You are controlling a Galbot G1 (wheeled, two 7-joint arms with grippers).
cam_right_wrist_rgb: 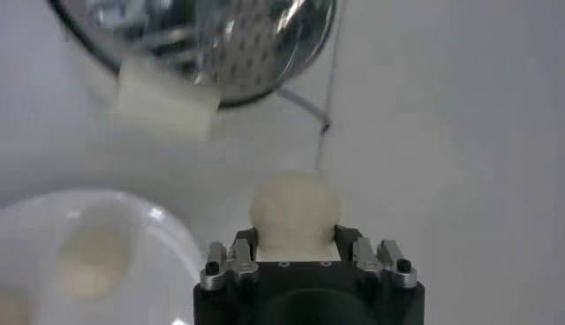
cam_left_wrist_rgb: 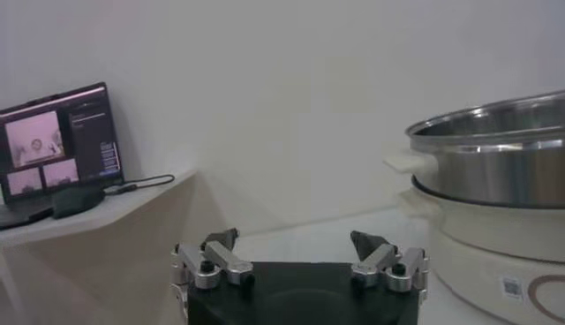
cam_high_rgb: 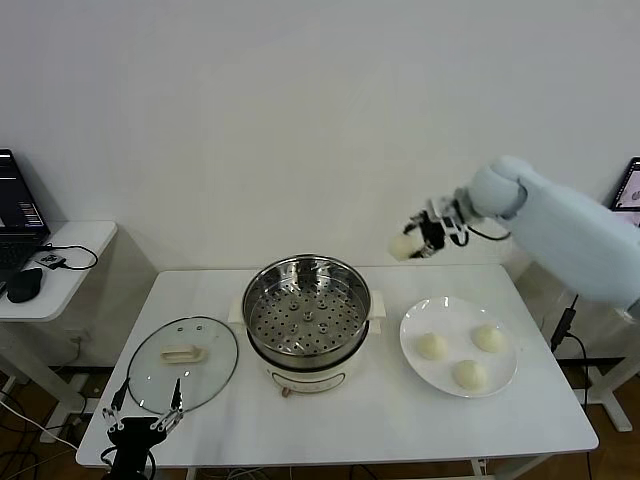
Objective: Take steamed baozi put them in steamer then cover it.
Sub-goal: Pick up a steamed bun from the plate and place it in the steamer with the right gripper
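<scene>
Up above the far right part of the worktop [cam_high_rgb: 350,410], my right gripper [cam_high_rgb: 412,243] has its fingers closed around one steamed baozi [cam_right_wrist_rgb: 295,207], held clear of everything. What matters next is that the steamer [cam_high_rgb: 307,310] lies lower and toward my left from that bun, its perforated tray bare. Three more buns wait on the white plate [cam_high_rgb: 420,322]. My left gripper [cam_high_rgb: 146,415] hangs parked with fingers spread and empty, just beside the glass cover [cam_high_rgb: 183,362].
</scene>
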